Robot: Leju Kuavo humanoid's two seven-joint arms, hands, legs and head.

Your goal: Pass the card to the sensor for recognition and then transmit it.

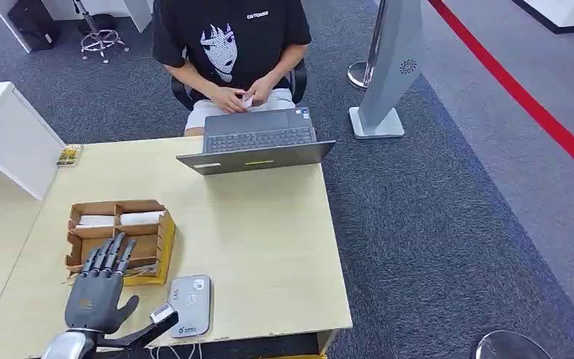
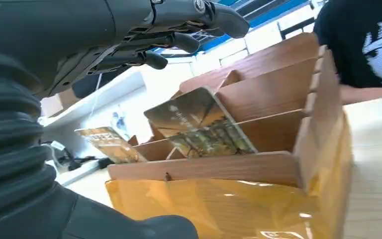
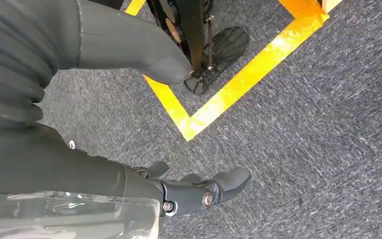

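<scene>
Cards (image 2: 199, 129) leaned tilted in the wooden organizer (image 1: 119, 235), long edges slanting upward. Left hand (image 1: 99, 288) hovered over its near compartments, fingers spread, holding nothing. Right hand (image 3: 199, 191) hung over the carpet, fingers loosely apart.

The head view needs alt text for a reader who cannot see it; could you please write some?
The robot's left hand, fingers spread and holding nothing, hovers over the near edge of a wooden card tray on a light wooden table. A grey card sensor lies just right of the hand, and across the table a seated person holds a small pale item behind an open laptop.
</scene>
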